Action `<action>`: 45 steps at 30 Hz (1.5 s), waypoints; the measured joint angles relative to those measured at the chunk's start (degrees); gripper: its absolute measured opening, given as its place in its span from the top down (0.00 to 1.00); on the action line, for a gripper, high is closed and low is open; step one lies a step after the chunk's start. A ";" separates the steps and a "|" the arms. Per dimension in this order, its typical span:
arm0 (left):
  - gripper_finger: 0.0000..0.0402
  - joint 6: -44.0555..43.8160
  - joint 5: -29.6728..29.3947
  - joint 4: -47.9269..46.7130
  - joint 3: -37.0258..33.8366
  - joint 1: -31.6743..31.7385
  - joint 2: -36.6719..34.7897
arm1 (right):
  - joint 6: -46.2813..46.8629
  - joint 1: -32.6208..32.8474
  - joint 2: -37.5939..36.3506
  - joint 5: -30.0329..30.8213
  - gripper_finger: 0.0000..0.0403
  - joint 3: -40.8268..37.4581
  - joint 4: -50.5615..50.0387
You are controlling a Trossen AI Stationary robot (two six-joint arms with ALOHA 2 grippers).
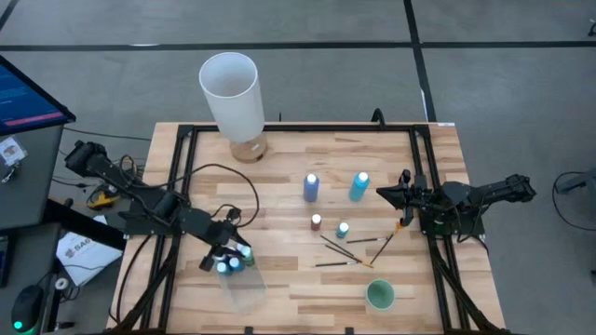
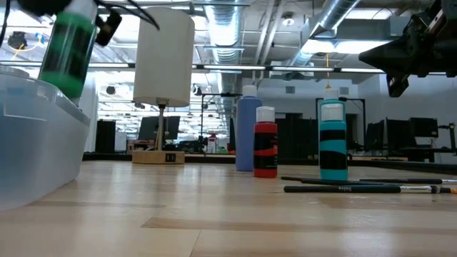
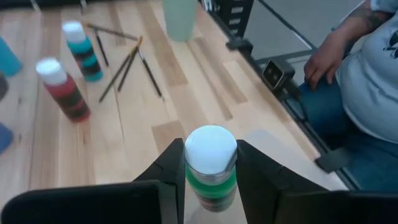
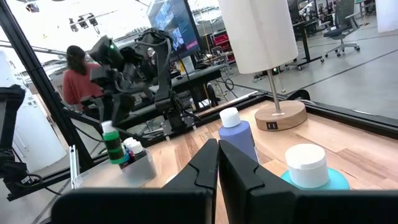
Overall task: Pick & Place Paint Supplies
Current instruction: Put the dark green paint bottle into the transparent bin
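My left gripper (image 3: 211,163) is shut on a green bottle (image 3: 211,180) with a white cap. It hangs over a clear bin (image 1: 244,288) at the table's near left, where other white-capped bottles (image 1: 226,266) stand. A tall blue bottle (image 1: 310,187), a tall light blue one (image 1: 359,185), a small red one (image 1: 317,221) and a small teal one (image 1: 343,229) stand mid-table. Thin dark brushes (image 1: 345,247) lie near them. My right gripper (image 1: 380,194) waits shut above the table's right side, holding nothing. My left gripper pinches the green bottle between its two fingers (image 3: 175,167) at its upper body (image 3: 211,184), just under the white cap. The fingers slant down from the table's left side. The bottle hangs nearly upright, cap up, lifted clear above the bin (image 2: 36,143).
A tall white cylinder on a wooden foot (image 1: 231,93) stands at the far left. A small green cup (image 1: 380,295) sits near the front right. A black frame rail (image 1: 177,186) runs round the table. A person's hand (image 3: 323,59) shows beyond the near edge.
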 joint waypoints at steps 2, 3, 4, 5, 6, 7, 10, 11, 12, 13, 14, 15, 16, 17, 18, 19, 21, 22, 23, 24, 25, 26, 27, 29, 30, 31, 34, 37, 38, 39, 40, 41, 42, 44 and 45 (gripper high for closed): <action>0.79 0.01 0.01 0.35 -1.10 -0.02 0.25 | -0.02 0.01 -0.01 0.00 0.98 0.00 0.00; 0.79 -0.01 0.00 0.60 -1.50 -0.02 0.58 | -0.02 -0.01 0.01 0.00 0.98 0.00 0.00; 0.79 0.01 0.00 0.71 -1.97 -0.02 0.81 | 0.00 -0.01 -0.01 0.00 0.98 0.00 0.00; 0.79 -0.01 0.00 0.69 -2.33 -0.02 1.10 | 0.00 0.01 0.02 0.00 0.98 0.00 0.00; 0.79 -0.01 0.01 1.01 -2.50 -0.02 1.67 | 0.00 0.01 0.02 0.00 0.98 0.00 0.00; 0.79 -0.01 0.00 1.37 -2.61 -0.02 2.06 | 0.00 0.00 -0.01 0.00 0.98 0.00 0.00; 0.79 -0.01 0.00 1.55 -2.73 -0.02 3.11 | 0.00 -0.01 -0.01 0.00 0.98 0.00 0.00; 0.79 0.00 0.00 1.49 -2.75 -0.02 3.70 | 0.00 0.01 0.02 0.00 0.98 0.00 0.05; 0.79 0.05 0.00 1.40 -2.80 -0.02 4.17 | 0.00 0.01 -0.01 0.00 0.98 0.00 0.09; 0.79 0.24 0.00 1.36 -2.82 -0.02 4.63 | 0.00 0.01 -0.01 0.00 0.98 0.00 0.02; 0.79 0.28 -0.03 1.61 -2.82 -0.02 5.29 | -0.01 0.00 0.01 0.00 0.98 0.00 0.01; 0.79 0.30 -0.24 1.72 -2.82 -0.02 5.97 | 0.00 -0.01 0.01 0.00 0.98 0.00 0.02; 0.79 0.32 -0.53 1.42 -2.82 -0.02 6.57 | 0.00 0.00 -0.01 0.00 0.98 0.00 0.00; 0.79 0.34 -0.65 1.39 -2.82 -0.02 7.25 | 0.00 0.01 0.00 0.00 0.98 0.00 0.00; 0.79 0.32 -0.70 1.51 -2.82 -0.02 7.92 | 0.00 -0.01 0.02 0.00 0.98 0.00 0.00; 0.79 0.34 -0.72 1.41 -2.82 -0.02 8.50 | 0.00 0.00 0.01 0.00 0.98 0.00 0.01; 0.78 0.38 -0.71 1.53 -2.82 -0.02 9.56 | 0.00 0.01 -0.01 0.00 0.98 0.00 0.00; 0.78 0.38 -0.70 1.53 -2.82 -0.02 10.00 | 0.00 0.00 0.01 0.00 0.98 0.00 0.00; 0.78 0.42 -0.71 1.56 -2.82 -0.02 10.26 | 0.00 0.01 0.02 0.00 0.98 0.00 0.00; 0.78 0.47 -0.85 1.62 -2.82 -0.02 10.34 | -0.01 0.00 0.01 -0.01 0.98 0.00 0.00; 0.77 0.47 -0.94 1.63 -2.82 -0.02 10.42 | -0.02 0.01 0.00 0.00 0.98 0.00 0.00; 0.76 0.48 -0.99 1.69 -2.82 -0.02 10.47 | -0.01 0.01 0.02 0.00 0.98 0.00 0.00; 0.76 0.48 -1.04 1.64 -2.82 -0.02 10.47 | 0.00 0.01 0.01 0.00 0.98 0.00 0.00; 0.74 0.47 -1.12 1.60 -2.82 -0.02 10.47 | 0.00 0.00 0.02 0.00 0.98 0.00 0.00; 0.73 0.48 -1.14 1.58 -2.82 -0.02 10.47 | -0.02 -0.01 0.00 0.00 0.98 0.00 0.00; 0.72 0.49 -1.20 1.54 -2.82 -0.02 10.47 | 0.00 0.01 -0.01 0.00 0.98 0.00 0.00; 0.69 0.49 -1.34 1.39 -2.82 -0.02 10.47 | -0.02 0.01 0.01 0.00 0.98 0.00 0.00; 0.68 0.48 -1.33 1.34 -2.82 -0.02 10.47 | 0.00 0.00 0.02 0.00 0.98 0.00 0.00; 0.67 0.45 -1.33 1.33 -2.82 -0.02 10.47 | 0.00 0.01 0.02 0.00 0.98 0.00 0.00; 0.67 0.27 -1.32 1.33 -2.82 -0.02 10.47 | -0.01 0.01 0.01 0.00 0.98 0.00 0.00; 0.67 0.22 -1.32 1.34 -2.82 -0.02 10.47 | 0.00 0.01 0.01 0.00 0.98 0.00 0.00; 0.67 0.14 -1.32 1.33 -2.82 -0.02 10.47 | 0.00 -0.01 0.01 0.00 0.98 0.00 0.00; 0.67 0.10 -1.32 1.34 -2.82 -0.02 10.47 | 0.00 0.01 0.02 0.00 0.98 0.00 0.00; 0.67 0.08 -1.32 1.32 -2.82 -0.02 10.47 | -0.02 0.01 0.00 0.00 0.98 0.00 0.00; 0.67 0.08 -1.32 1.32 -2.82 -0.02 10.47 | 0.00 0.00 -0.01 0.00 0.98 0.00 0.00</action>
